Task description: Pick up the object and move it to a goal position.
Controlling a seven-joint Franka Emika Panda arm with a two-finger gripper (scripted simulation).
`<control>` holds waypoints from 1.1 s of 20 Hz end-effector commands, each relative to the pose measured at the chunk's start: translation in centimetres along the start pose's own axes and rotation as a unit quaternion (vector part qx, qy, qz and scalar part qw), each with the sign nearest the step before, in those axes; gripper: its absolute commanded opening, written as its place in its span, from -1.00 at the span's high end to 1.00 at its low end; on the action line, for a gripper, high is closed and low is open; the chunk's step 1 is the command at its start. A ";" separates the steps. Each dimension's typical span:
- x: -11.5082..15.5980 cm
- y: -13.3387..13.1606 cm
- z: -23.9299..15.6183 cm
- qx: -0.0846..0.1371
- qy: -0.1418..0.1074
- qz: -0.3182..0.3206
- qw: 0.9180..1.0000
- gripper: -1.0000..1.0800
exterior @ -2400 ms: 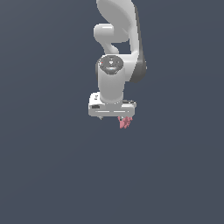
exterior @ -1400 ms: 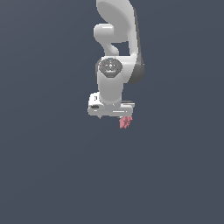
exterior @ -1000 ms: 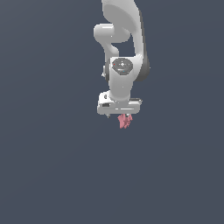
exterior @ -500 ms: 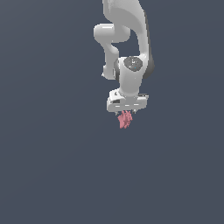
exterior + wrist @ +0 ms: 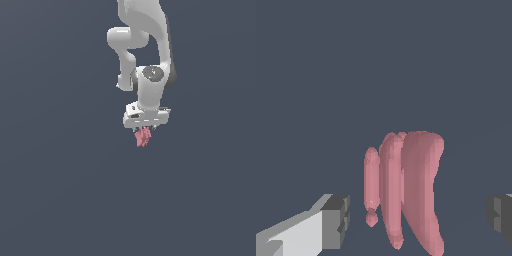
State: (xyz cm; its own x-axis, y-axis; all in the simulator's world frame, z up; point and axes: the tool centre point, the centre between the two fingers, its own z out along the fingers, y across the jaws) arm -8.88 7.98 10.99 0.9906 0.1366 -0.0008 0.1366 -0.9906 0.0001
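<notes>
A flat dark grey-blue background fills both views, with no desk or goal marker visible. The white robot arm (image 5: 145, 50) descends from twelve o'clock. Its gripper (image 5: 144, 131) points toward six o'clock, open above the object (image 5: 143, 136), a pink lumpy thing resting lengthwise below it. Nothing else stands nearby.

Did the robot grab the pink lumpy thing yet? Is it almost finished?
Not yet: the object sits where it was, under the open gripper, not picked up. Under way: lining up above it. In the wrist view the jaws stand on either side of it with gaps showing, so it isn't gripped yet. Left: lowering, gripping the object, then moving it to the goal position. No goal mark shows in either view, so how far remains can't be told.
</notes>
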 end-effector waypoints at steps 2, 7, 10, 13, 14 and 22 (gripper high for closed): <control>-0.1 0.0 1.1 0.000 0.000 0.000 1.000 -0.92; -0.2 -0.1 3.5 0.000 0.000 -0.001 1.000 -0.92; -0.2 -0.1 4.3 0.000 0.000 -0.001 1.000 -0.92; -0.1 -0.1 4.6 0.000 0.000 -0.001 1.000 -0.92; -0.1 -0.1 4.6 0.000 0.000 -0.001 1.000 1.00; -0.1 -0.1 4.6 0.000 0.000 -0.001 1.000 1.00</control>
State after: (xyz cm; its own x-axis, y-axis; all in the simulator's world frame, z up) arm -8.94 8.20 6.59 0.9901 0.1406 0.0031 0.1406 -0.9901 -0.0006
